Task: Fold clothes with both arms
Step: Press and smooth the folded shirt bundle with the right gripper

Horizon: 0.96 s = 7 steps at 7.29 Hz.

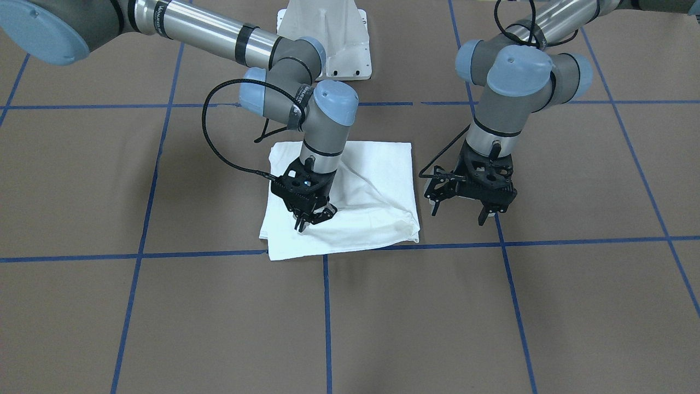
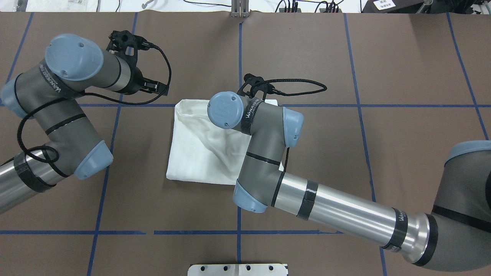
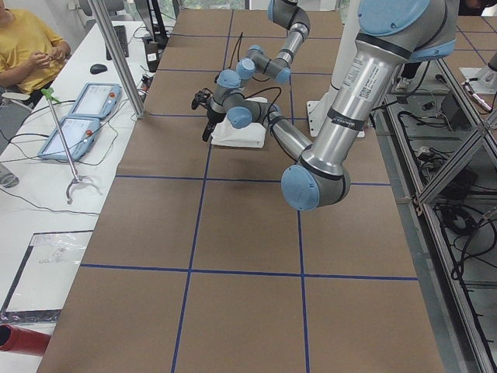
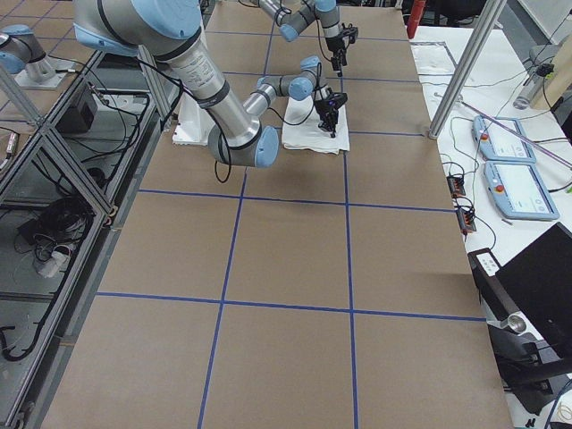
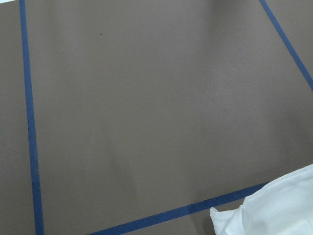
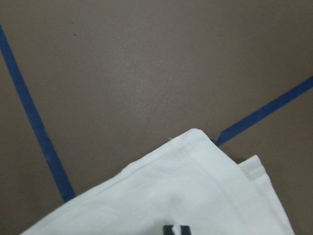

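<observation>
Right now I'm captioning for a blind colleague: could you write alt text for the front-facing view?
A folded white T-shirt lies on the brown table with blue tape lines; the right arm's black gripper reaches down onto it, while the left gripper hangs open beside it.

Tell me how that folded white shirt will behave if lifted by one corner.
Likely floppy: the shirt shows soft creases and loose stacked layers, so it would probably droop and unfold. Probably light: it looks like thin cloth lying flat. Pushed, it may bunch rather than slide on the matte brown table cover.
</observation>
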Each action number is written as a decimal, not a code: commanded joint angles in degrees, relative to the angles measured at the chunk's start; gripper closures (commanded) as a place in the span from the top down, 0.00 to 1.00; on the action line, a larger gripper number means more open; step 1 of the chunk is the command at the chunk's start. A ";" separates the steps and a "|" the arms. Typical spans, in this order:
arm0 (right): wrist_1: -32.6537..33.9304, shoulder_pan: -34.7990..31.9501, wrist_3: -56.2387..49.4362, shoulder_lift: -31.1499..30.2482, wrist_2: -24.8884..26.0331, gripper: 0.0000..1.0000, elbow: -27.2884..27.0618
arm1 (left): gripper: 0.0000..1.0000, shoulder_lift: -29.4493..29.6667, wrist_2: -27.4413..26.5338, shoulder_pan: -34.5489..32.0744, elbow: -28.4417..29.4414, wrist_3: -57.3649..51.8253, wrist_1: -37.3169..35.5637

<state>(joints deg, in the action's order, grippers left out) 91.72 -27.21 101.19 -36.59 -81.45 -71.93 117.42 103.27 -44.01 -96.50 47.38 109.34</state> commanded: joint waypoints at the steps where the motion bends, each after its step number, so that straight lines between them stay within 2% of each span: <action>1: 1.88 -1.78 -0.37 0.20 0.06 0.00 -0.66 | 1.00 0.00 0.00 0.06 0.00 0.25 0.00; 4: 1.89 -3.20 -2.30 -0.15 0.68 0.00 0.91 | 1.00 -0.35 0.00 -0.03 -0.09 0.25 0.00; 5: 1.62 -3.03 -6.66 -0.06 1.64 0.99 1.27 | 1.00 -0.35 0.00 0.06 -0.09 0.25 0.00; 7: 1.71 -3.63 -10.38 2.73 0.78 1.00 1.10 | 1.00 -0.35 0.00 0.06 -0.09 0.17 0.00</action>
<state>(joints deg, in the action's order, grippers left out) 93.36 -30.38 93.08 -35.58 -79.92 -70.83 117.07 103.27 -43.96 -96.59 47.62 109.34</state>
